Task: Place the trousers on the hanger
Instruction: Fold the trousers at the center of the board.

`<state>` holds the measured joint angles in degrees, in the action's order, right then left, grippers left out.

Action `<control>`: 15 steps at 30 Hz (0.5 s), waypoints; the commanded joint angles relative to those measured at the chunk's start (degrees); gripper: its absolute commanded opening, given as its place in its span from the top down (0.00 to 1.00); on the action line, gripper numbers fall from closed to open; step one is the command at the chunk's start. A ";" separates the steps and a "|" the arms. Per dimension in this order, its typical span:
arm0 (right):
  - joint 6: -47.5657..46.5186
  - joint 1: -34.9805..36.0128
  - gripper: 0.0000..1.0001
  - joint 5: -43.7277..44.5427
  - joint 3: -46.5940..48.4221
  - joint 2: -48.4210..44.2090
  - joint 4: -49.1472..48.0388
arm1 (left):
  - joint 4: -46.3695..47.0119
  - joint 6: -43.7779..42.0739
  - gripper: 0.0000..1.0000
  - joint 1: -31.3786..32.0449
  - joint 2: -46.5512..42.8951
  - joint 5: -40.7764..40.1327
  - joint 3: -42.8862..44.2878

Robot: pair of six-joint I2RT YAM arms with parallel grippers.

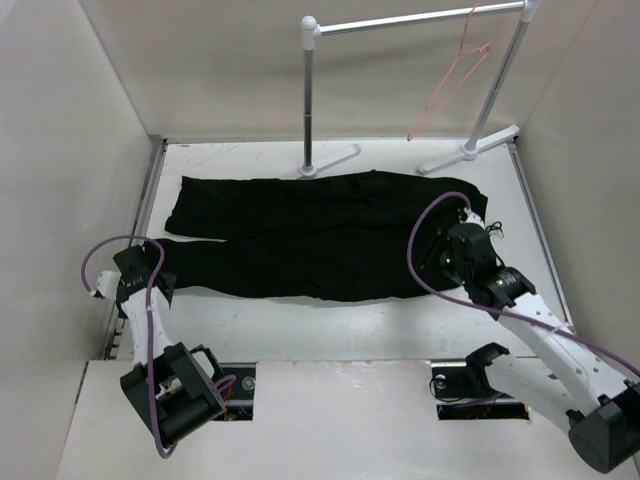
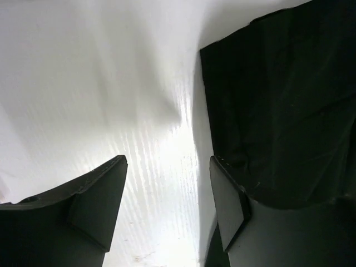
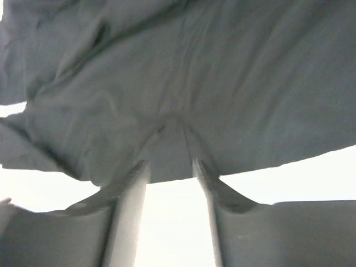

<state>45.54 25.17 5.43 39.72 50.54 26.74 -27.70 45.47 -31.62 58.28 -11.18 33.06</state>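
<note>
The black trousers (image 1: 300, 235) lie flat across the table, legs to the left, waist to the right. The pink wire hanger (image 1: 436, 100) hangs from the rail at the back right, far from both grippers. My left gripper (image 1: 155, 285) sits low at the leg ends. In the left wrist view it (image 2: 167, 167) is open over bare table, its right finger (image 2: 228, 200) at the edge of the trousers (image 2: 278, 100). My right gripper (image 1: 448, 255) is above the waist end. In the right wrist view it (image 3: 169, 167) is narrowly open, the puckered edge of the trousers (image 3: 194, 72) between its tips.
The white-and-silver rail stand (image 1: 410, 20) stands at the back, its feet (image 1: 330, 160) near the trousers' far edge. Walls close in the table (image 1: 330, 330) on the left, back and right. A strip of bare table runs between the trousers and the arm bases.
</note>
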 commanded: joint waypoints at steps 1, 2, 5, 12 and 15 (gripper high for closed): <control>-1.77 1.85 0.51 -3.49 -1.66 -4.22 1.38 | 6.50 6.37 0.40 -2.52 -1.60 5.72 -2.73; -2.12 2.03 0.47 -4.28 -2.28 -5.01 1.30 | 8.44 7.34 0.40 -3.66 -0.98 6.60 -3.43; -2.56 2.91 0.39 -6.92 -3.42 -6.95 1.64 | 13.01 8.84 0.40 -6.04 1.91 7.31 -4.67; -2.38 4.14 0.39 -7.54 -4.30 -8.27 3.05 | 23.12 9.63 0.41 -6.84 7.11 8.45 -5.11; -2.03 4.23 0.39 -7.37 -5.27 -7.83 2.88 | 25.15 9.99 0.41 -6.75 9.91 8.63 -4.50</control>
<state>43.81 28.71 -1.21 35.11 42.87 29.65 -8.27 54.11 -38.11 66.54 -3.40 28.47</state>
